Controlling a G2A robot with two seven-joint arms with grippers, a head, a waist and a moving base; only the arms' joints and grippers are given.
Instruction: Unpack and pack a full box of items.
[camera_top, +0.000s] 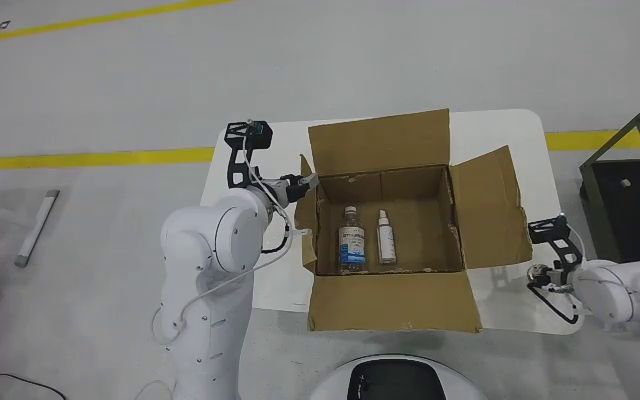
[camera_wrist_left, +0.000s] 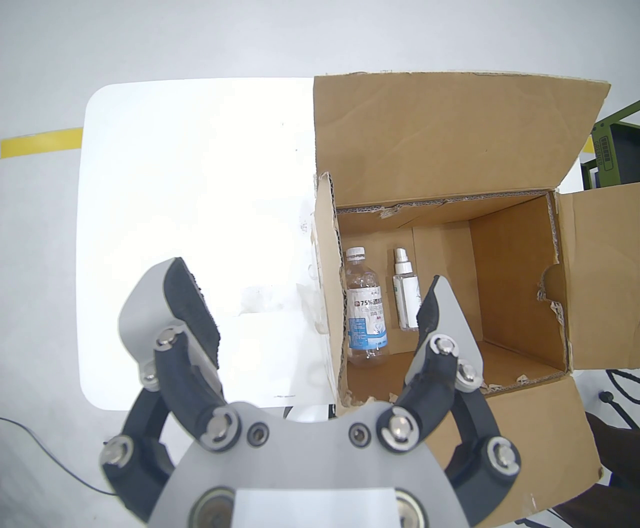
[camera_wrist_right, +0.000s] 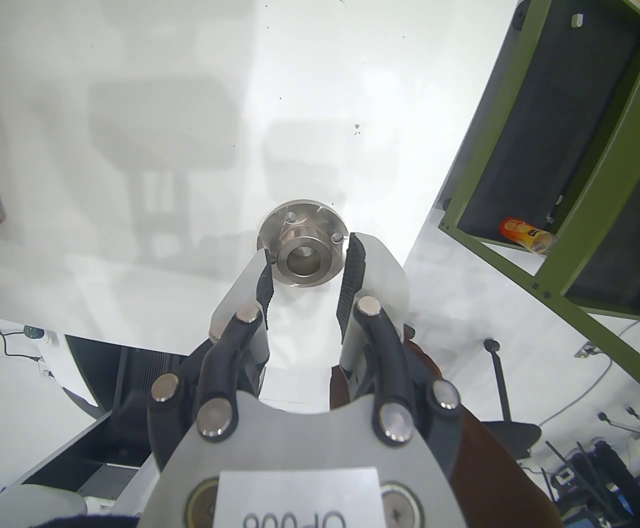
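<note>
One cardboard box (camera_top: 395, 300), one clear bottle (camera_top: 351, 241), one spray bottle (camera_top: 386, 238), one metal flange (camera_wrist_right: 303, 242), one table (camera_top: 270, 145).

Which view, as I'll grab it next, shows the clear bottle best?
The left wrist view: the clear bottle looks large, its white cap and blue label plain, beside the spray bottle. The top view shows it small, from above.

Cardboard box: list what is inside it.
Inside the cardboard box lie a clear labelled bottle and a small white spray bottle, side by side near one side wall. Bare cardboard floor shows beside them. The strip beneath the near wall is hidden.
</note>
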